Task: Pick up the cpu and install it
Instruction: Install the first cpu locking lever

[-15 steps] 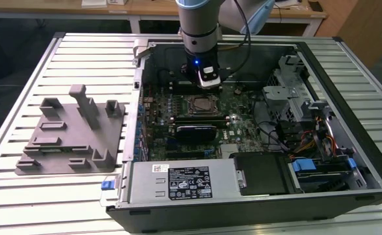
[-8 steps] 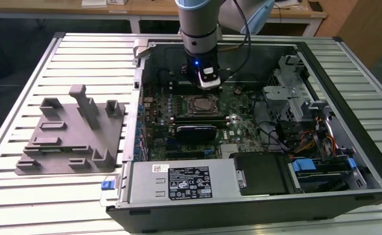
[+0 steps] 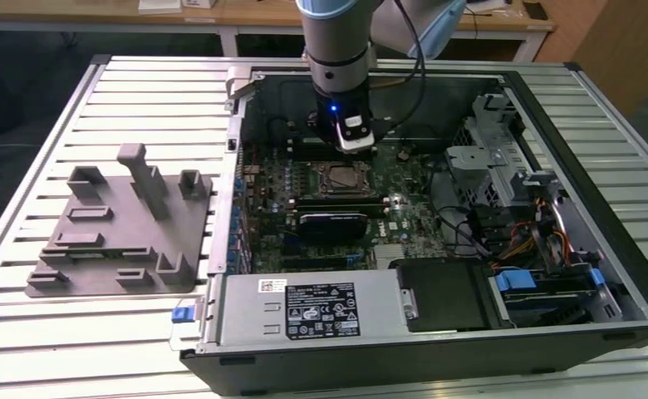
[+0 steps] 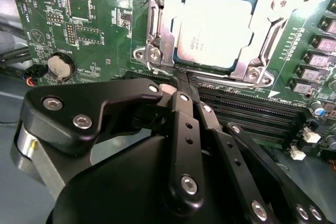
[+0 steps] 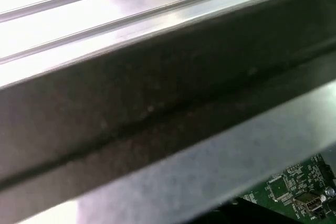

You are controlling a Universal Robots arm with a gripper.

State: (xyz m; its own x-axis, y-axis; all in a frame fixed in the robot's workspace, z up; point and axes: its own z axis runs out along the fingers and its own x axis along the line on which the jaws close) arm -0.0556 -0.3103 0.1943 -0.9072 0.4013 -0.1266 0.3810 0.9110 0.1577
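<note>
The cpu (image 4: 212, 29), a flat square chip with a shiny silver top, lies inside the metal frame of the motherboard socket (image 4: 157, 51). In the exterior view the socket (image 3: 341, 177) sits mid-board in the open computer case. My gripper (image 4: 182, 74) hangs just beside the socket's edge. Its black fingers (image 4: 184, 129) are shut, tips together, with nothing between them. The exterior view shows the gripper (image 3: 353, 146) pointing down a little behind the socket, above the board.
A grey fixture block (image 3: 125, 220) stands on the slatted table at the exterior view's left. In the case are a power supply (image 3: 301, 307), drive cage and cables (image 3: 523, 208), memory slots (image 4: 252, 111) and a coin battery (image 4: 60, 65). The case wall (image 5: 157, 114) is close.
</note>
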